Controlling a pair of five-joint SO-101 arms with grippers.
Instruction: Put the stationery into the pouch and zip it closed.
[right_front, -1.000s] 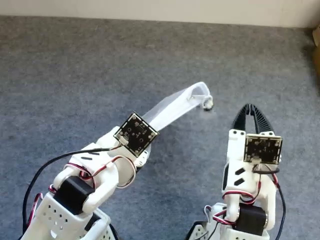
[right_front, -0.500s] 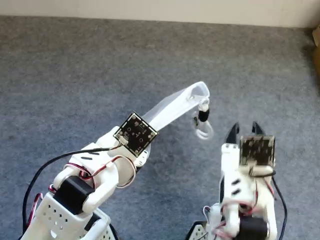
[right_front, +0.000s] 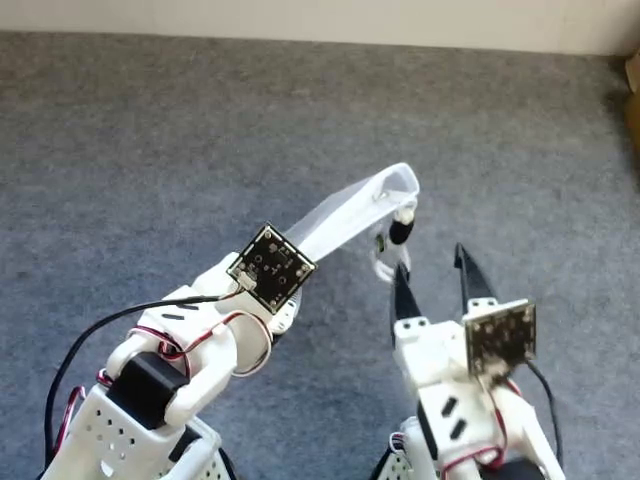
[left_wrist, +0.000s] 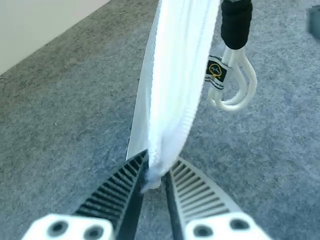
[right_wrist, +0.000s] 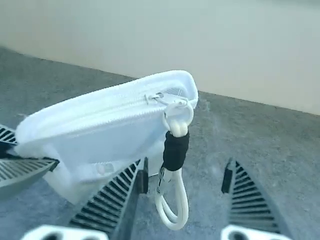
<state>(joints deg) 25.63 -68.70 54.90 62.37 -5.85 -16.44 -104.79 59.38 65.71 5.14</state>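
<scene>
Left gripper (left_wrist: 152, 172) pinches 1 end of the pouch (left_wrist: 172, 85) and holds it off the table (left_wrist: 60, 100), likely to brace it for zipping. Right gripper (right_wrist: 185, 170) is spread wide, jaws either side of the dangling zip pull (right_wrist: 175, 145), not touching it. The zip looks shut.

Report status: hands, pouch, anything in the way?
Left hand shut on pouch end. Right hand open at the pull cord. Pouch looks zipped. Nothing in the way.

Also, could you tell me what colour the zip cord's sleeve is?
The sleeve is black, clearest in the right wrist view.
</scene>
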